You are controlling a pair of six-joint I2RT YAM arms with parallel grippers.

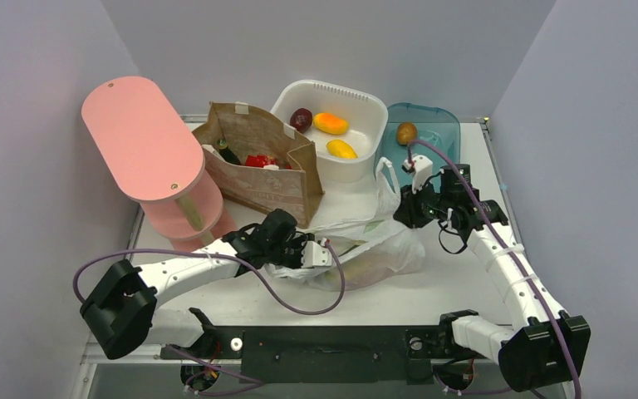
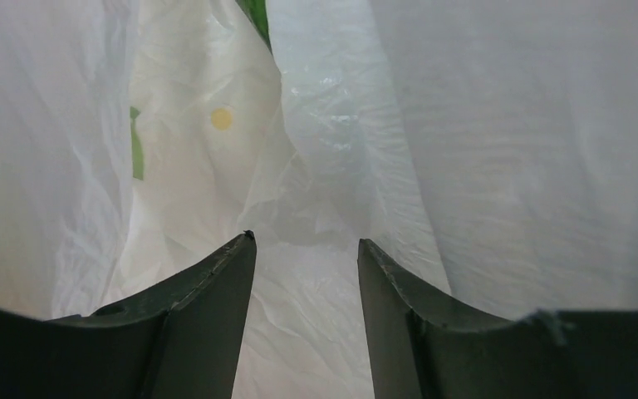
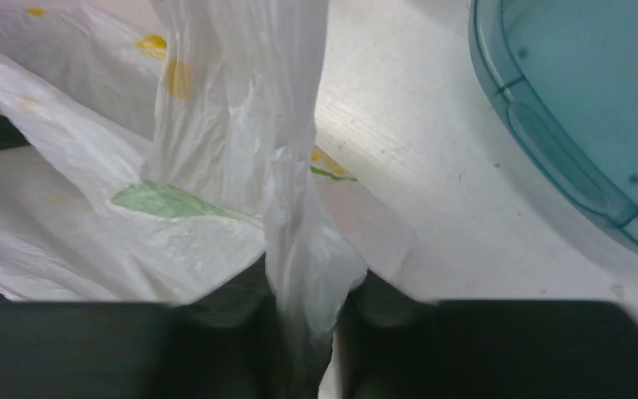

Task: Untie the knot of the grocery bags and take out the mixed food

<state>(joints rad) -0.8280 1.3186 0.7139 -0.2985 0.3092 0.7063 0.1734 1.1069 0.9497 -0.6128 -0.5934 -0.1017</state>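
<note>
On the white table [image 1: 457, 283], a crinkly yellow-dotted grocery bag [image 1: 382, 253]: right gripper [image 3: 303, 299] pinches it, left gripper [image 2: 306, 241] spread.

Your left arm [image 1: 184, 270]: white links, black joints.
Your right arm [image 1: 511, 264]: same colours.
Cables [image 1: 306, 312]: purple.
Fingers [image 2: 187, 320]: black.

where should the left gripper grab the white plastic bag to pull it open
The slack fold of the white plastic bag on its left side, approached low from the left. The right gripper pinches the handle strip upright on the right, and the open left gripper faces that film.
</note>
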